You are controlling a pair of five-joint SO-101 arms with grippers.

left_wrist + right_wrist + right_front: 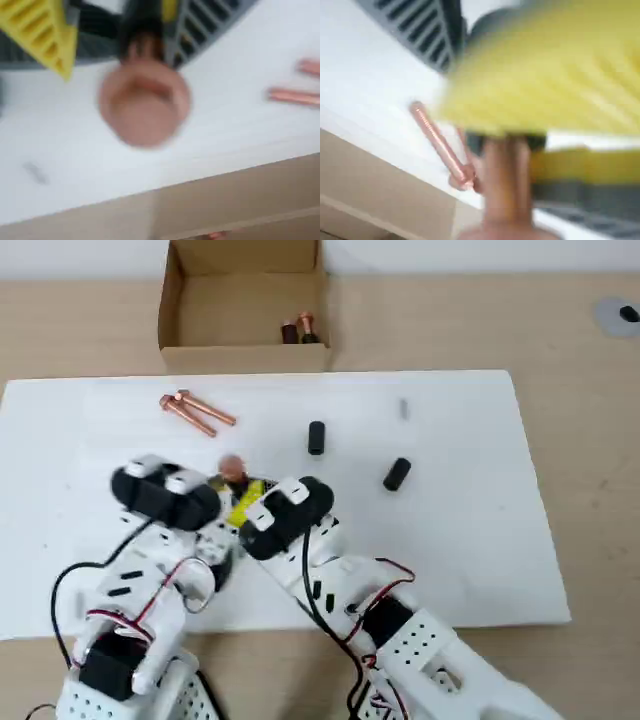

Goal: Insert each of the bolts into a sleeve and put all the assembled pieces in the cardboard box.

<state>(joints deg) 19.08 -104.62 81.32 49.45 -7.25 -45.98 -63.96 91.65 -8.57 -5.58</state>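
High view: the cardboard box (172,310) stands on the desk (580,440) just beyond the far edge of the white sheet (470,540), with copper-and-black assembled hardware (298,331) inside against its right wall. Two loose bolts (196,412) lie touching each other near the sheet's far edge, toward its far left corner. Two loose sleeves (316,437) (397,474) lie apart from each other around the middle of the sheet. The left gripper (222,498) and right gripper (256,504) meet close together near the sheet's middle, left of the loose sleeves, and the copper head of the held bolt (232,465) shows just beyond them. Left wrist view: the left gripper is spread around the held sleeve (144,30), with a yellow finger (47,32) on one side and a grey ribbed finger on the other. The held bolt's round head stands clear of the sleeve, and the loose bolts lie near the sheet's edge. Right wrist view: the held bolt's shaft enters the dark held sleeve, with the loose bolts beyond it by the sheet's edge. Whether the right gripper is spread or pressed together cannot be told.
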